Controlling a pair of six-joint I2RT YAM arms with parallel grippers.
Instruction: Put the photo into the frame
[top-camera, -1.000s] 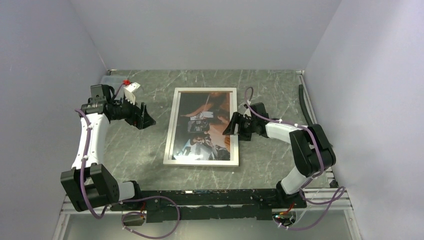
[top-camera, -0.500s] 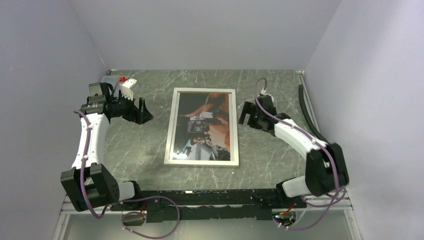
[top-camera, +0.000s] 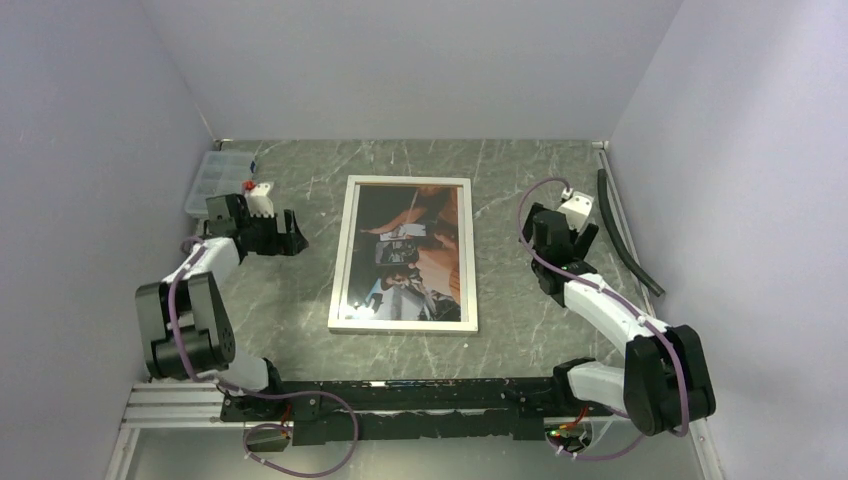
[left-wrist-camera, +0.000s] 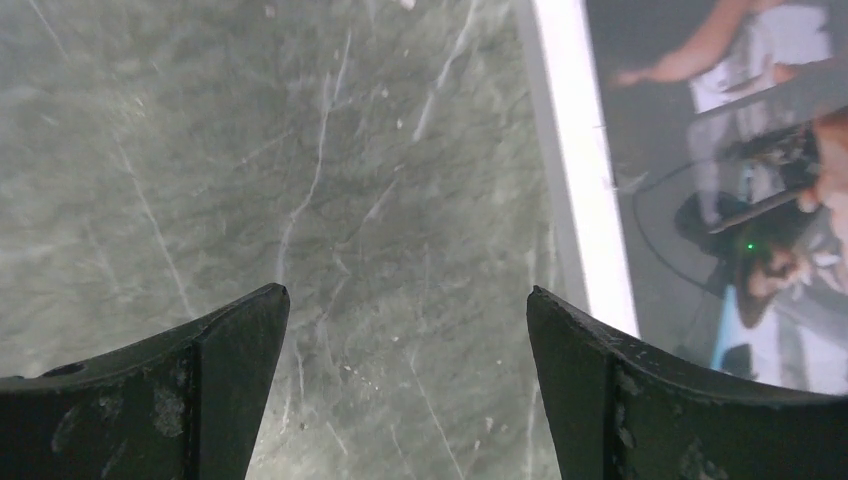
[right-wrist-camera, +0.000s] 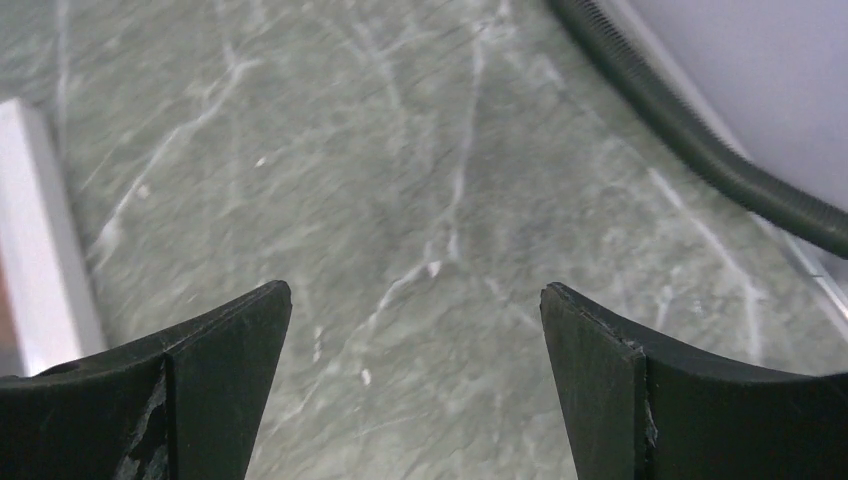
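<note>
The frame (top-camera: 345, 252), with a thin white rim, lies flat in the middle of the table. The photo (top-camera: 415, 250), dark with orange-brown figures, lies inside it. My left gripper (top-camera: 289, 236) is open and empty over bare table, just left of the frame. In the left wrist view, the gripper (left-wrist-camera: 408, 290) has the frame's white rim (left-wrist-camera: 585, 200) and the photo (left-wrist-camera: 740, 180) to its right. My right gripper (top-camera: 572, 240) is open and empty, well right of the frame. In the right wrist view, the gripper (right-wrist-camera: 415, 285) is over bare table, with the frame's rim (right-wrist-camera: 35, 230) at far left.
A black ribbed hose (top-camera: 625, 240) lies along the right edge of the table and also shows in the right wrist view (right-wrist-camera: 700, 150). A clear plastic box (top-camera: 215, 178) sits at the back left corner. Grey walls close in three sides.
My right gripper has drawn away from the frame's right edge, moving right and turning toward the back. My left arm has folded back and its gripper has dropped lower. The frame has not moved.
</note>
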